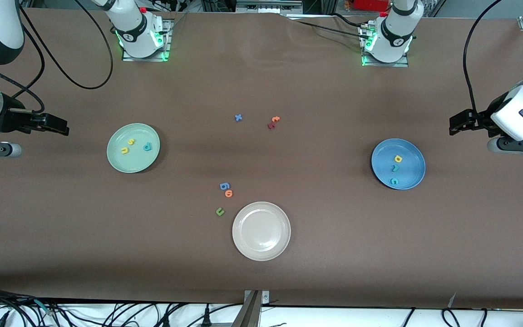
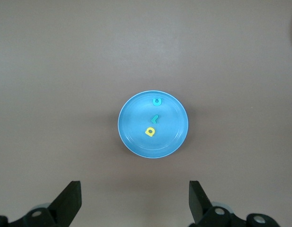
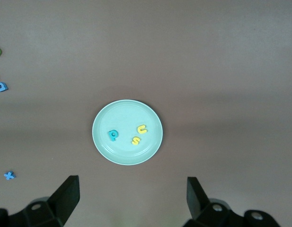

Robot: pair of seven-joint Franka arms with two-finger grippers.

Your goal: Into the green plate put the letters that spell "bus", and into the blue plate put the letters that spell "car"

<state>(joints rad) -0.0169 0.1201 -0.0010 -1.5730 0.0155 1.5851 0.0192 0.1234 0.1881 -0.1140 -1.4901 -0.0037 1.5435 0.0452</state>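
Left gripper (image 1: 453, 125): jaws spread wide, nothing between them, held up over bare table at the left arm's end, just beside the blue plate (image 1: 413, 179). Its wrist camera looks straight down on that plate, fingers (image 2: 70, 201) well apart and empty.

Right gripper (image 1: 64, 127): likewise released and empty, over bare table at the right arm's end, near the green plate (image 1: 120, 163). Fingers (image 3: 67, 194) in its wrist view are wide, with the plate seen between them.

Green plate contents: teal b (image 1: 147, 146), yellow s (image 1: 130, 142), yellow u (image 1: 125, 150). All three lie flat inside the rim, apart from one another.

Blue plate contents: yellow a (image 1: 398, 159), teal r (image 1: 395, 168), teal c (image 1: 393, 181), in a loose row, all inside the rim.

Left on the table, mid-span: blue x (image 1: 238, 117); orange t (image 1: 275, 119) touching a dark red letter (image 1: 271, 126); a blue letter (image 1: 224, 185) beside the orange o (image 1: 228, 194); green u (image 1: 219, 211) near the beige-white plate (image 1: 261, 254), which holds nothing. None of these belongs to either word.

Judgement: sorting looks complete; both words sit in their proper plates and no task letter is outside. Step in hand appears to be the retreat or rest after the last drop. Next move calls for no further grasp, only parking both arms clear of the plates without disturbing them.
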